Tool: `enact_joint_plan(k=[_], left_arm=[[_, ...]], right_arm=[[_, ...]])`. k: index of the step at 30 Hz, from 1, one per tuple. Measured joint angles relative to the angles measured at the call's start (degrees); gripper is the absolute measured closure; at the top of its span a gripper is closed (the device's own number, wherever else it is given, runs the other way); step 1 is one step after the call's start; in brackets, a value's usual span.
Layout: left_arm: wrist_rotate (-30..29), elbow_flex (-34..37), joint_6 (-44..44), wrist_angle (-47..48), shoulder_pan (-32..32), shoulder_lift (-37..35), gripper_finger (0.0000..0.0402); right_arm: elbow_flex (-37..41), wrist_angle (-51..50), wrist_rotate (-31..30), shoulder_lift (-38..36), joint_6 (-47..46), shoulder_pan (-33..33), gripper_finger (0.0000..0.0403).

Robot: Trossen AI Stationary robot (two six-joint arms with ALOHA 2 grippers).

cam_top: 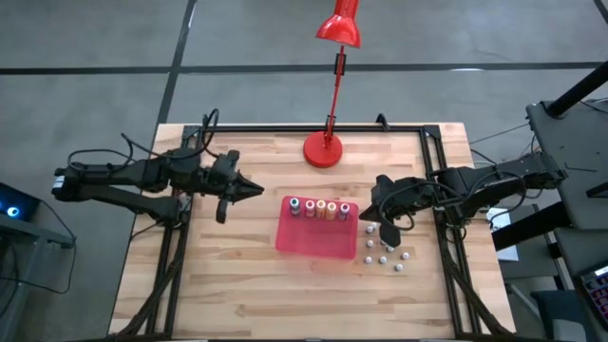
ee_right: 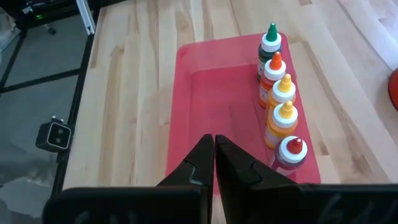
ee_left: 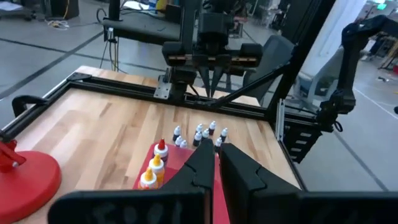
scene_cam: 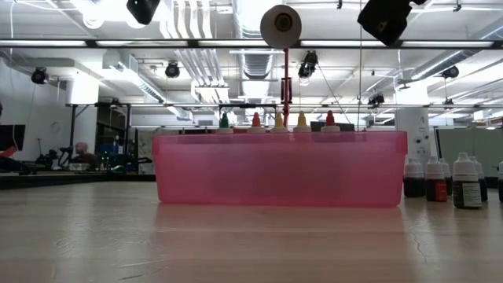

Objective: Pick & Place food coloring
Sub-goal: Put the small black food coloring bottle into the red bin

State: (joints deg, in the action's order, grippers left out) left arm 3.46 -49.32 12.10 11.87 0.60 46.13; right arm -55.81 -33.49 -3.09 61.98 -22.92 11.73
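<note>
Five small pale food colouring bottles (ee_right: 279,106) with green, orange, yellow and red caps stood in a row inside the flat red plastic tray (cam_top: 313,237). Nine small white-capped dark bottles (cam_top: 385,249) remained on the wooden table (cam_top: 218,275). Left gripper (cam_top: 255,189) and right gripper (cam_top: 366,217) hovered closed, empty. No legible writing.

Five food coloring bottles (ee_right: 278,93), upright, rowed inside red tray (ee_right: 211,106)

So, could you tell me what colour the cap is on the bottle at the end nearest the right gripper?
Red, clearest in the right wrist view.
</note>
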Motion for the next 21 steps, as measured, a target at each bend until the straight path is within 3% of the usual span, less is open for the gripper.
enact_joint_plan(k=[11, 21], left_arm=[[0.0, 11.8, 0.5, -13.7, 0.0, -6.2, 0.0402], [0.0, 14.3, 4.5, -14.0, 0.0, -4.8, 0.0402]], right_arm=[[0.0, 2.5, -0.1, 0.0, 0.5, 0.0, 0.0394], [0.0, 2.5, -0.1, 0.0, 1.1, -0.4, 0.0394]])
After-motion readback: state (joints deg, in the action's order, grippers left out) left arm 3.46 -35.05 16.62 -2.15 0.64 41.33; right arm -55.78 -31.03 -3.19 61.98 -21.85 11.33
